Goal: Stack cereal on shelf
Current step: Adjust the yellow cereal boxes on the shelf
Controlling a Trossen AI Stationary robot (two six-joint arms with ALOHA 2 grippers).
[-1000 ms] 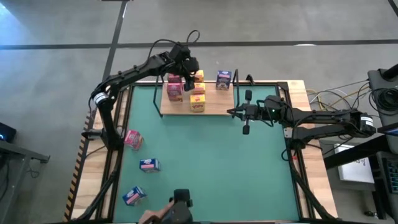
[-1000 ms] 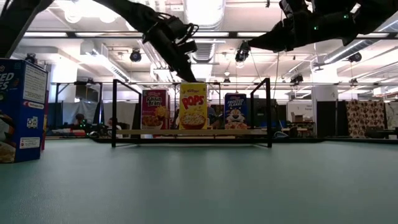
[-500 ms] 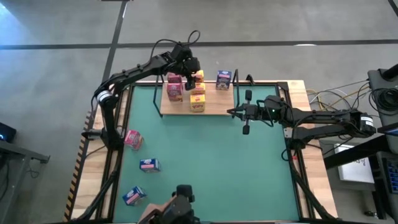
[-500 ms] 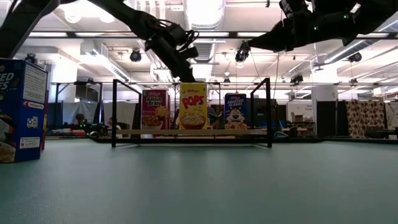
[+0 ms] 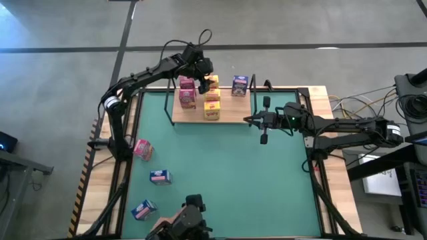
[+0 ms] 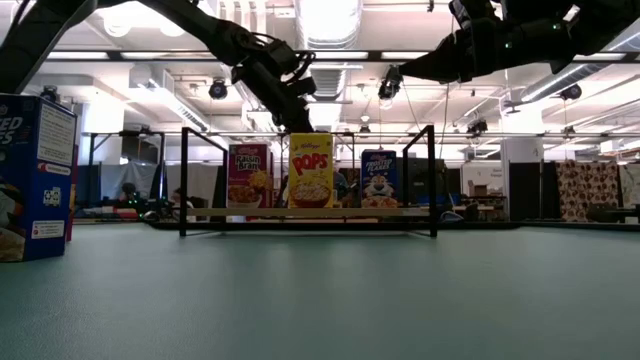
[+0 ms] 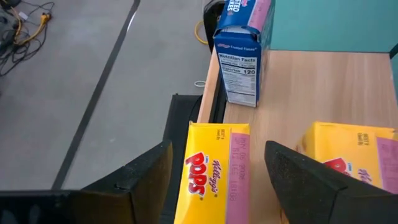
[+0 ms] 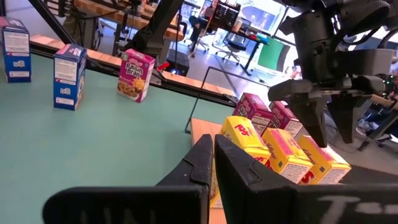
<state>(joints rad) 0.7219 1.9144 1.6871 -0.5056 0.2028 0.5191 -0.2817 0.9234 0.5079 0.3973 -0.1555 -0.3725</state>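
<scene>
1. The shelf (image 5: 227, 113) lies at the mat's (image 5: 233, 173) far edge, carrying six boxes.
2. The left gripper (image 5: 205, 72) hangs open over a yellow box (image 7: 214, 171) at the shelf's back edge, apparently not touching it.
3. The right gripper (image 5: 263, 138) hovers closed just off the shelf's right bracket (image 5: 252, 93).
4. One pink box (image 5: 142, 149) and two blue boxes (image 5: 160, 177) sit well apart near the mat's left edge.

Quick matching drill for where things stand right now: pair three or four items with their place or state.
Items:
1. left gripper
2. right gripper
3. blue box on the shelf
4. pink box off the shelf

Places or states:
A. lying on the green mat
B. shut, over the mat beside the shelf
C. open above a yellow box
D. standing near the right bracket

Pairs: 1-C, 2-B, 3-D, 4-A
</scene>
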